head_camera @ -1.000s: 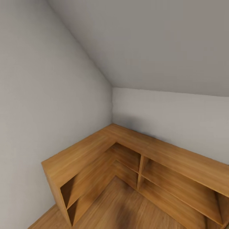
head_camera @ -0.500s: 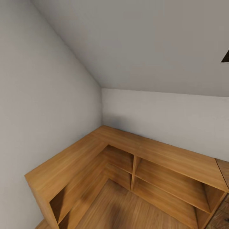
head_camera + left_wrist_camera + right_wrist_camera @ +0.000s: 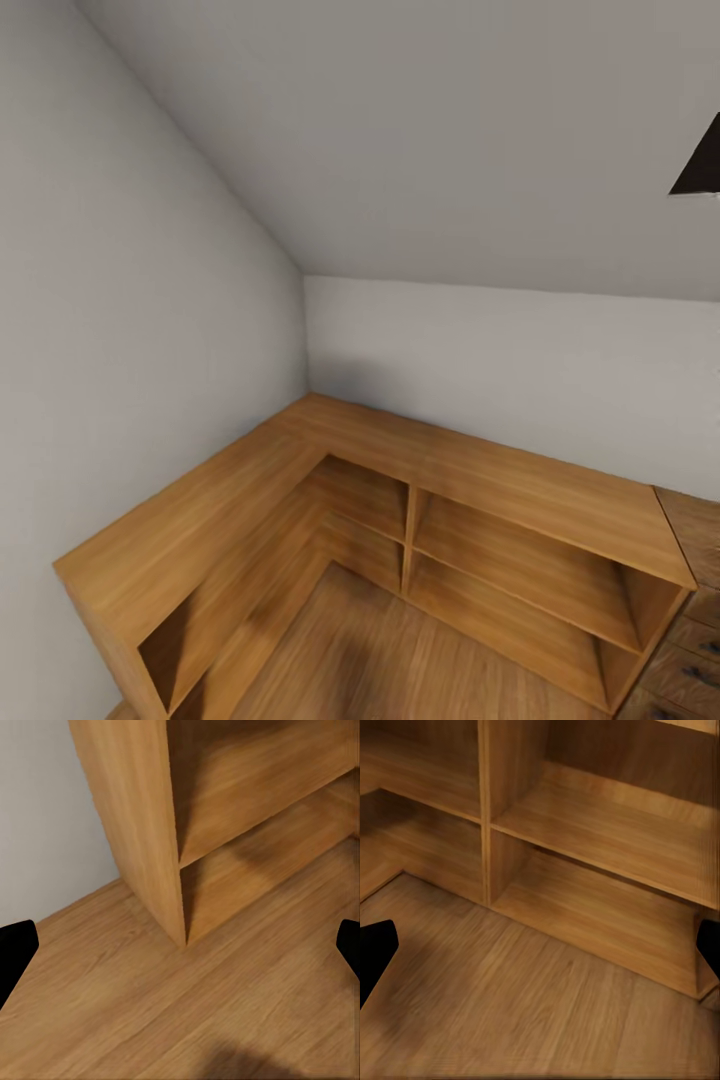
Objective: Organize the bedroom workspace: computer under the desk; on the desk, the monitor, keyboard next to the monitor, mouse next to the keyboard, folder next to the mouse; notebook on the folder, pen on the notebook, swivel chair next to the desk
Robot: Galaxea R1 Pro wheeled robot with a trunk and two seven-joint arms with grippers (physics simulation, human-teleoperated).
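Observation:
The desk, the swivel chair and the other things of the task are out of view. My left gripper (image 3: pixel 180 952) is open, its black fingertips (image 3: pixel 15 952) at the two edges of the left wrist view, over wooden floor beside the end of a wooden shelf unit (image 3: pixel 150 825). My right gripper (image 3: pixel 540 952) is open too, with nothing between its fingertips (image 3: pixel 375 949), facing the shelf unit's low compartments (image 3: pixel 600 840).
An L-shaped light wooden shelf unit (image 3: pixel 300 470) fills the corner under a sloping grey ceiling. A wooden dresser (image 3: pixel 690 600) with drawers adjoins its right end. A dark triangular shape (image 3: pixel 700 160) shows at the upper right. Wooden floor (image 3: pixel 400 660) lies in front.
The head view has turned right, so the shelf unit sits further left in the picture. The dresser and more of the dark shape have come into view.

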